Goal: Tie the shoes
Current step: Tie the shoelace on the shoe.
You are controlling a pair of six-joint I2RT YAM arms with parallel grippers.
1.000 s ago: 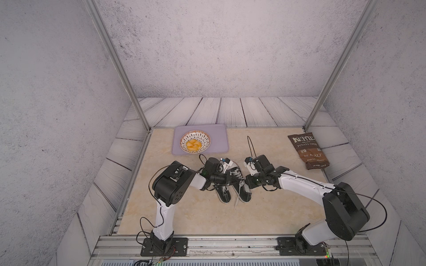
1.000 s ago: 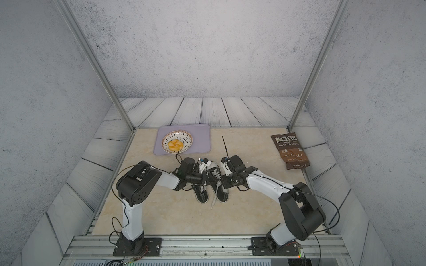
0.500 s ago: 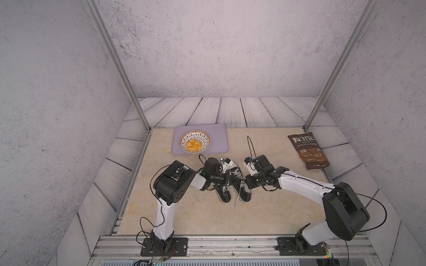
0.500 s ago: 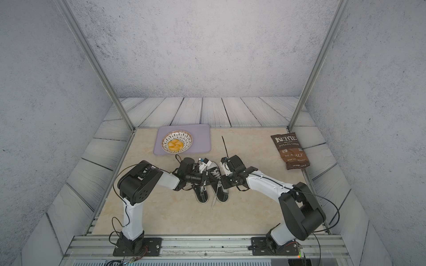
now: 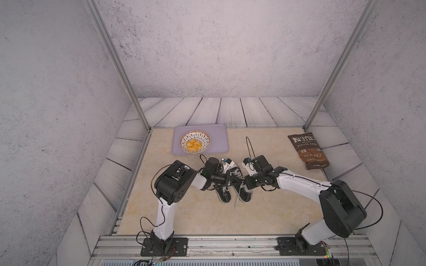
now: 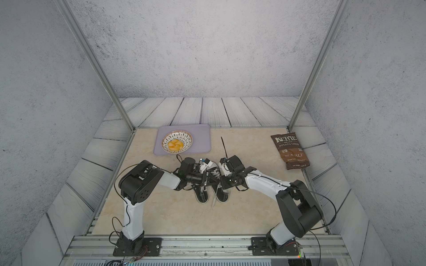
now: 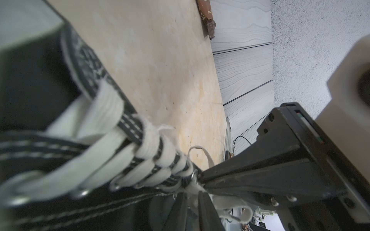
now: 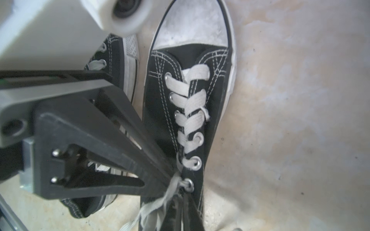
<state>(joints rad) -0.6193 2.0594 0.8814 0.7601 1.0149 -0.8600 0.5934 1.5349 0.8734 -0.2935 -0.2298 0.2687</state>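
The shoes, a pair of small black canvas sneakers with white toe caps, stand side by side in the middle of the beige table (image 5: 184, 214), between the two arms, heels toward the arm bases. The shoe nearer the right arm (image 8: 160, 104) is the one both grippers meet over; its white lace (image 8: 190, 112) is threaded through all the eyelets but is not tied, and a loose end (image 5: 236, 203) trails over the table between the two heels. The other shoe (image 8: 118, 60) lies just beside it, partly hidden under the left arm. The left gripper (image 8: 172, 176) reaches in from the side of that neighbouring shoe and has its tips at the top eyelet. Its fingers (image 7: 180, 212) stand very close together with lace in the thin gap between them, and whether they pinch it cannot be told. The right gripper (image 7: 201, 177) comes from the opposite side to the same spot, so that the two sets of tips almost touch; its fingers (image 8: 192, 212) are drawn together on a strand of the lace just below the top eyelet. At the far edge of the table a patterned bowl of chips (image 5: 195, 142) sits on a lilac tray (image 5: 219, 138), and a brown Kettle chip bag (image 5: 307, 149) lies flat well apart to the right.
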